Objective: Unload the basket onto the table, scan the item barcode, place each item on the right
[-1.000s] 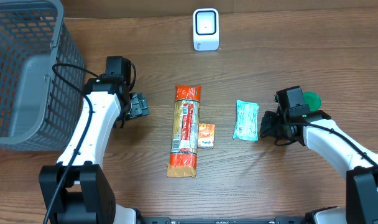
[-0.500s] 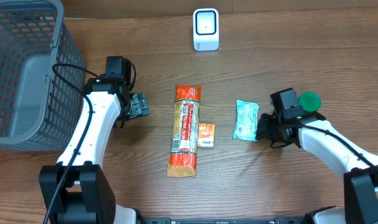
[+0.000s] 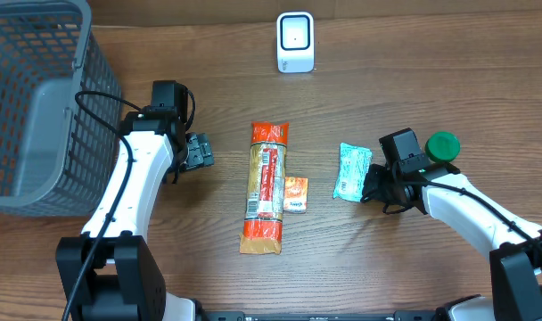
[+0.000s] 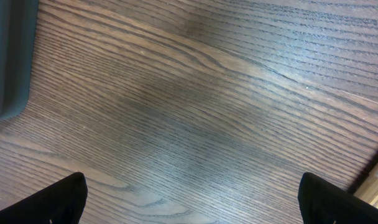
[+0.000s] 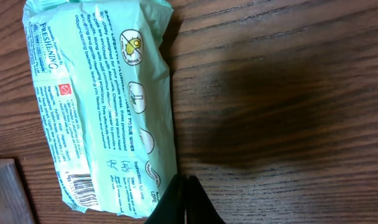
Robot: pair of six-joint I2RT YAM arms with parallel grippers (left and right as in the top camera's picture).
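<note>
**Wipes pack lies flat with its barcode up, closed claw at its edge**

The pack of wipes lies flat on the table, right of centre and well short of the scanner, which stands upright at the far edge. In the right wrist view the pack shows its printed side up, and its barcode sits at one end. So the code is readable from above but faces away from the scanner. My judgement is that the pack must be lifted and turned towards the scanner before a scan can be made.

The right claw is pressed shut with nothing between its fingers. Its tip rests at the pack's long edge, near the barcode end. I cannot tell whether it touches the wrapper. Closed and low like that, it looks placed to nudge or square up the pack rather than to grip it. It would have to open first to grip.

Left of the pack lie a small orange packet and, touching it, a long orange packet. Both look like items waiting their turn. A green cap sits just behind the right arm.

The left claw is spread wide over bare wood, empty, beside the basket. It is well apart from the pack, so it seems to be idle.
</note>
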